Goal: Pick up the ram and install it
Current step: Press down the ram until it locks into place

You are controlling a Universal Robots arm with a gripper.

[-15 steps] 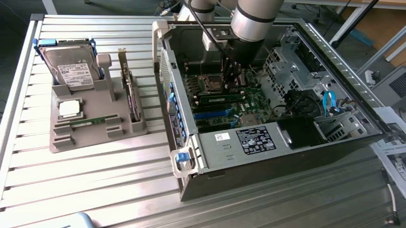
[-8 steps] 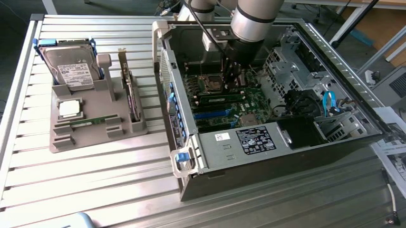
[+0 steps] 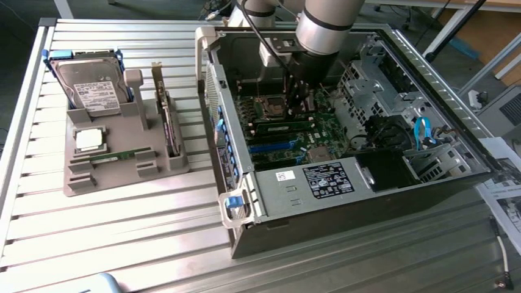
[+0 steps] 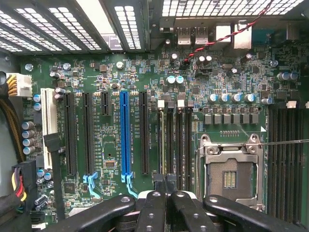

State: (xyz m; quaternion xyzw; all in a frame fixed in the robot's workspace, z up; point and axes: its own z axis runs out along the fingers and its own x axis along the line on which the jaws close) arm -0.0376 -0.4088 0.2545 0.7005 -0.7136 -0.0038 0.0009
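Note:
My gripper (image 3: 302,110) reaches down into the open computer case (image 3: 326,183), over the motherboard (image 4: 111,96). Its black fingers (image 4: 153,208) are shut together, tips pressed side by side right above the memory slots beside the empty processor socket (image 4: 231,169). The ram (image 3: 281,126), a thin green strip, lies along one of those slots just below the gripper. From the wrist camera it appears edge-on as a pale line (image 4: 162,140) running away from the fingertips. Whether the tips touch it I cannot tell.
A grey holder (image 3: 122,177) on the slatted table at the exterior view's left carries a hard drive (image 3: 91,85), a silver processor (image 3: 88,139), an upright dark card (image 3: 167,119) and a small green strip (image 3: 112,157). Drive cages and cables (image 3: 407,131) crowd the case's far side.

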